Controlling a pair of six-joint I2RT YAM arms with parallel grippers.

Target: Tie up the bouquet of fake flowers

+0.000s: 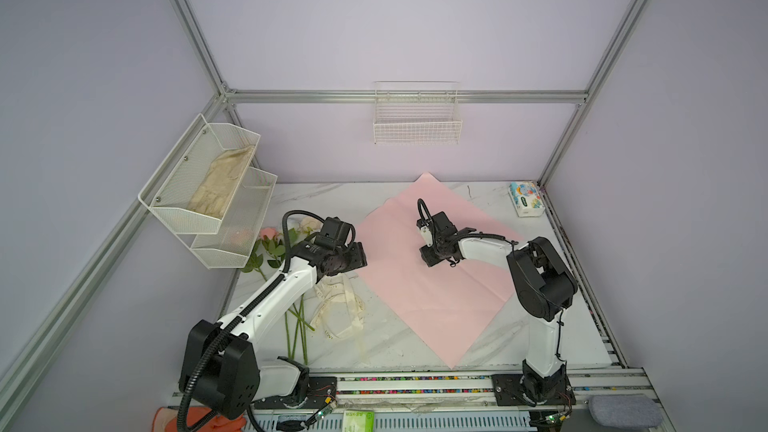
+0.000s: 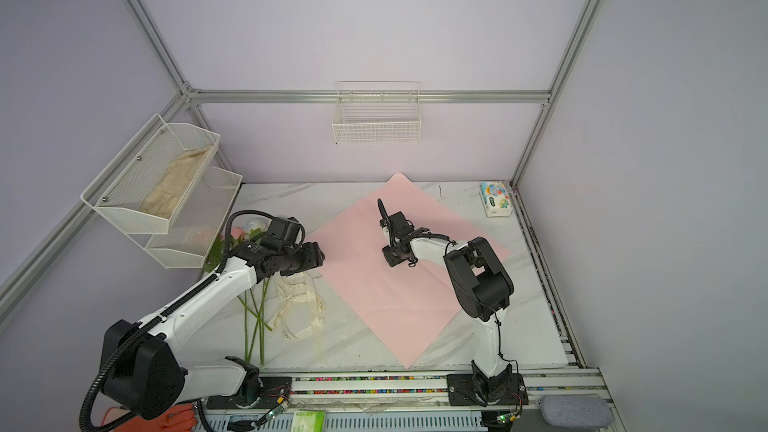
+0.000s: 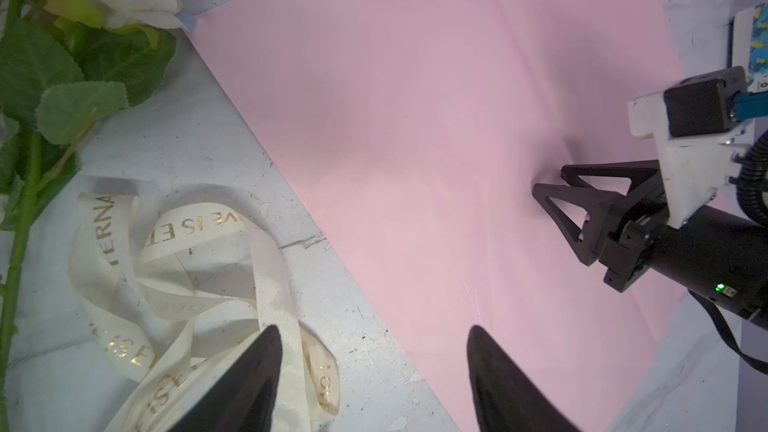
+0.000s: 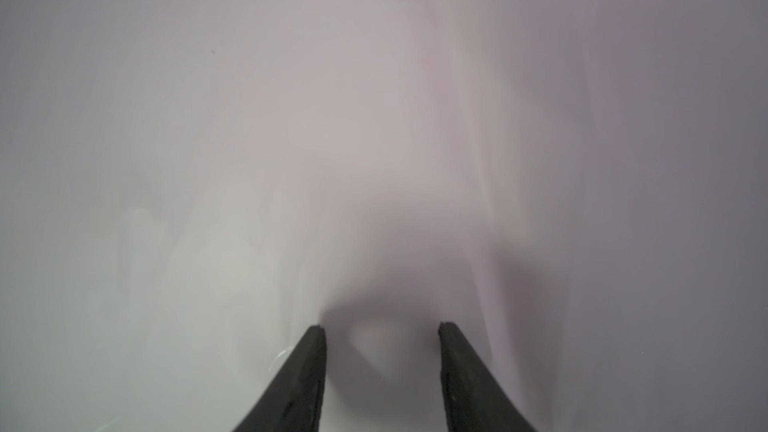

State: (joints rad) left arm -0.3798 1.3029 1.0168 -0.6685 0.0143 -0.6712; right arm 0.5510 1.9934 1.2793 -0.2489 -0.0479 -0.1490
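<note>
- The bouquet of fake flowers (image 1: 272, 243) lies flat on the left side of the marble desk (image 1: 395, 347). Its blooms point toward the back and its thin green stems run toward the front edge.
- In both top views the left arm crosses above the bouquet's stems.
- The left gripper (image 3: 374, 332) hovers with its jaws spread wide and nothing between them, over the edge where the pink paper (image 1: 436, 297) meets the bare desk.
- In the left wrist view, the bouquet's white rose and leaves lie off to one side of that gripper, apart from it. The loose cream ribbon (image 3: 187, 268) lies between stems and paper, one loop passing under a fingertip (image 3: 266, 351).
- The right gripper (image 4: 382, 326) is tipped down onto the middle of the pink paper. Its jaws are partly spread, both tips rest on the sheet, and a small pucker of paper rises between them.
- The bouquet is well apart from the right gripper, across the sheet.
</note>
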